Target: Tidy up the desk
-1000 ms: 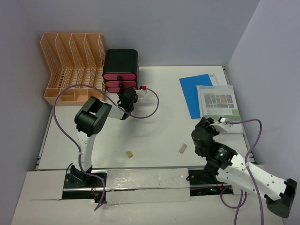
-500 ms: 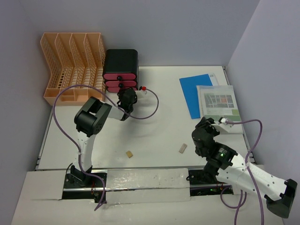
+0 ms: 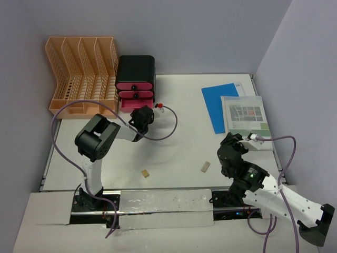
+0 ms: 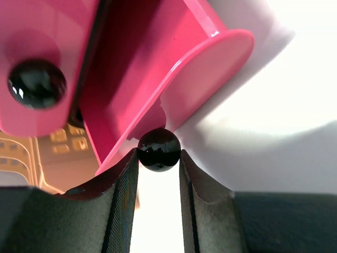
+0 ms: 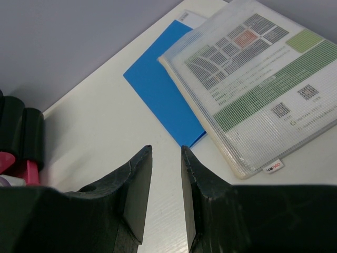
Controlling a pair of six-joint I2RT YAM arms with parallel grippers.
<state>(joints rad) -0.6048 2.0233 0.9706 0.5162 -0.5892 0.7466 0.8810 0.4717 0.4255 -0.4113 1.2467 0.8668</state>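
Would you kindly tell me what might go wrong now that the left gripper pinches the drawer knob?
The round, glossy knob sits only between the tips of the left gripper, so it may slip out. The drawer is already partly out; a further pull might drag the black box or free the drawer entirely.

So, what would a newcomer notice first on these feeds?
Probably the left gripper left of centre on the desk, clamped on the black knob of the bottom pink drawer, which stands pulled out of the black box. Next comes the bright blue folder at the far right, with the mesh pouch overlapping its edge.
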